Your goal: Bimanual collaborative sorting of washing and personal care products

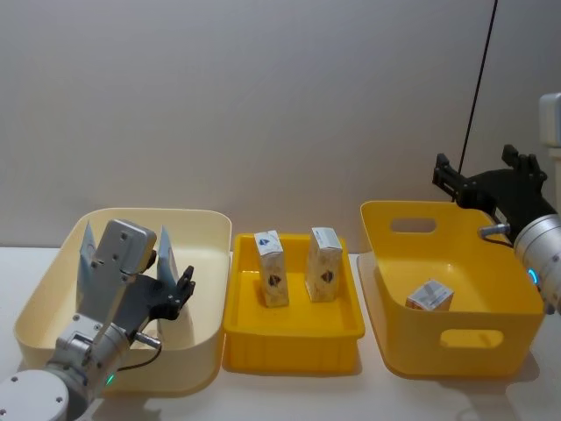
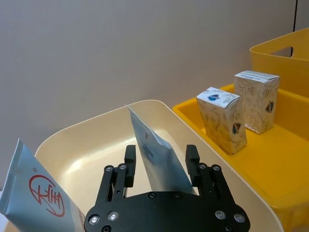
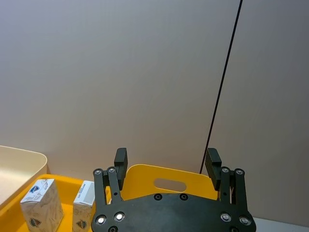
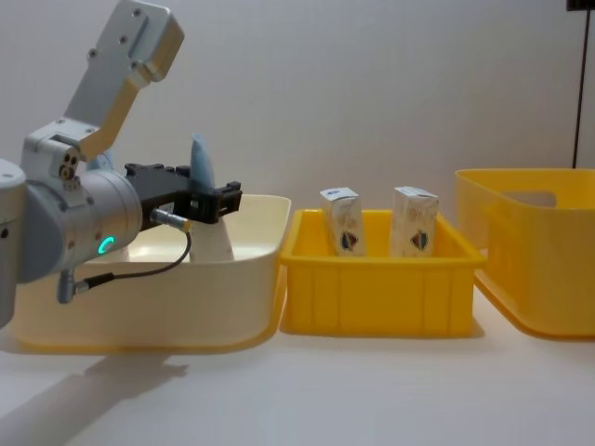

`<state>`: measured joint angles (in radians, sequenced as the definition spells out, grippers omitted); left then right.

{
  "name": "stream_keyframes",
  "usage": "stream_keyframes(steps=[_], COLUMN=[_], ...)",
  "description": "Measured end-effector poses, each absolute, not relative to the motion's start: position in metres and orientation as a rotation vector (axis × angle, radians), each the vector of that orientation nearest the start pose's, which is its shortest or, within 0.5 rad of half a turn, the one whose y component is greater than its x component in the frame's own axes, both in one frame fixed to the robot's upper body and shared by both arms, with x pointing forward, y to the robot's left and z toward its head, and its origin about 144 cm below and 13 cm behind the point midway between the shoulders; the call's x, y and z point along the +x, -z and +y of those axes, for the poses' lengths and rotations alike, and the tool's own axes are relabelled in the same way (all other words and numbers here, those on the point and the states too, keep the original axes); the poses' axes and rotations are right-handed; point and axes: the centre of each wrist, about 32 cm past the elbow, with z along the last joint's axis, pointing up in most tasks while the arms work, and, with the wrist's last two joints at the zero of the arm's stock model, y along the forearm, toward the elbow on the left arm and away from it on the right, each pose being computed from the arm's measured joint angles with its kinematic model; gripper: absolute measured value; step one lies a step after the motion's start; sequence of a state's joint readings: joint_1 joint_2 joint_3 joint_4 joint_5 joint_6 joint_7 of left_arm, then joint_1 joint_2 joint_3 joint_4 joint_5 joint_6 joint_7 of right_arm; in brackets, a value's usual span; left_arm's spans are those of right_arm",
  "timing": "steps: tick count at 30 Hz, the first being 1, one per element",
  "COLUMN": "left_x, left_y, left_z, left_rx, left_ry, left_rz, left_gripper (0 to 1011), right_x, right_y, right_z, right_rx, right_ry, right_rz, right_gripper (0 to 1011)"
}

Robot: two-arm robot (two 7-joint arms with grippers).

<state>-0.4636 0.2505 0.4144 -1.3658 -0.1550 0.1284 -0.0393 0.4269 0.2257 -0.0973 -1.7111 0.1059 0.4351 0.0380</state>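
Two pale blue-and-white tubes stand in the cream tub (image 1: 206,263). One tube (image 1: 166,254) (image 2: 154,154) (image 4: 201,167) is upright near the tub's middle, with my left gripper (image 1: 178,291) (image 2: 161,159) (image 4: 218,200) open around it. The other tube (image 1: 86,256) (image 2: 34,193) leans at the tub's left side. A pair of white cartons (image 1: 271,267) (image 1: 323,263) stands in the yellow tray (image 1: 289,338). A third carton (image 1: 429,296) lies in the yellow tub (image 1: 478,263). My right gripper (image 1: 486,175) (image 3: 166,162) hangs open and empty above that tub's back rim.
Cream tub, yellow tray and yellow tub stand in a row, left to right, on the white table (image 1: 289,395), close to a plain grey wall. A black cable (image 1: 478,88) runs down the wall behind the right gripper. Bare table lies in front of the containers.
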Motion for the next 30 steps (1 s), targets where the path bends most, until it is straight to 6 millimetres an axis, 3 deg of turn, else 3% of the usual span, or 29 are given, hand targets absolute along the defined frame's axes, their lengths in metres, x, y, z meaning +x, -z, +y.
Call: stream_keyframes(steps=[11,21,30], left_x=[0.5666,0.5671,0.5673], left_y=[-1.2271,-1.2269,-1.227], left_z=[0.1929,0.1928,0.1929], left_rx=[0.145,0.145,0.145], left_ry=[-1.215,-1.215,-1.215], left_rz=[-0.212,-0.212,-0.212], left_gripper=[301,222,218], right_x=[0.5343,0.5343,0.5343], right_y=[-1.3398,-1.3398,-1.3398], right_z=[-0.2537,-0.2537,-0.2537], right_rx=[-0.033,-0.033,-0.033], right_ry=[1.467,1.467,1.467], right_rz=[-0.206,-0.205,-0.206], right_gripper=[1001,1001,1001])
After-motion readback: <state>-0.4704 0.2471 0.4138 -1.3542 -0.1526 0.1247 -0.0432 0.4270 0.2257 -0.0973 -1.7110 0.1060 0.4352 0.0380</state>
